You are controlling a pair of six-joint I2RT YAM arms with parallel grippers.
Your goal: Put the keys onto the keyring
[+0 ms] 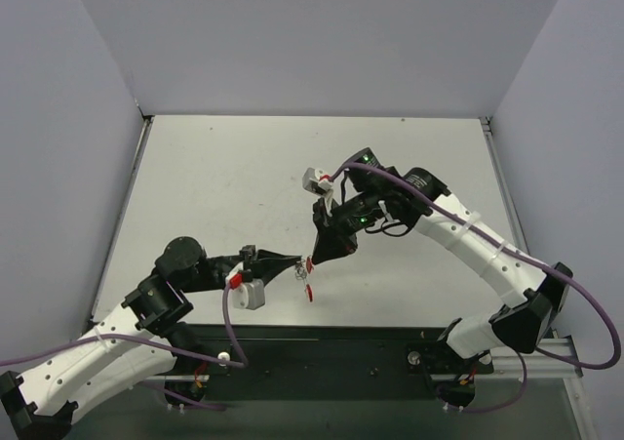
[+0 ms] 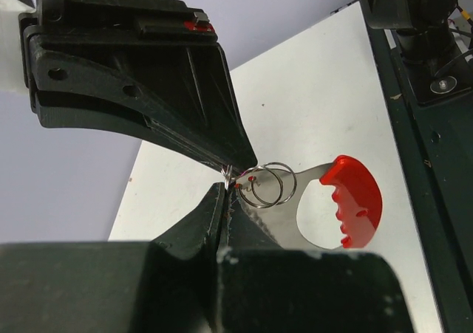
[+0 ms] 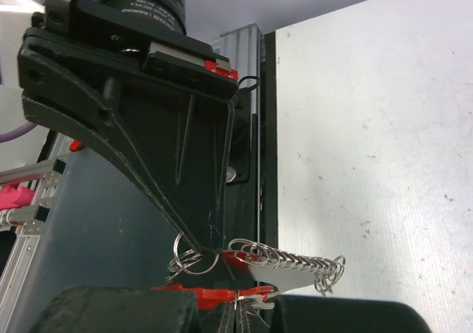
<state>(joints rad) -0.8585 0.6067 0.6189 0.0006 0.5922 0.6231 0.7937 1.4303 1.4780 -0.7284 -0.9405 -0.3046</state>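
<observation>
The keyring hangs between my two gripper tips above the table's near edge. In the left wrist view it shows as a grey-silver band (image 2: 310,200) with a bright red arc (image 2: 355,200) and small silver rings (image 2: 270,184). My left gripper (image 2: 226,182) is shut on one small silver ring at its tip; it also shows in the top view (image 1: 298,264). My right gripper (image 3: 238,307) is shut on the keyring's thin edge (image 3: 288,275), with a row of rings (image 3: 295,259) above it. I cannot make out the keys for certain; a small red bit (image 1: 310,292) hangs below the tips.
The white table (image 1: 244,177) stretches away behind the tips. The black rail of the near edge (image 1: 322,338) lies just below them. The two arms meet tip to tip; the right gripper's finger (image 2: 185,104) fills the upper left wrist view.
</observation>
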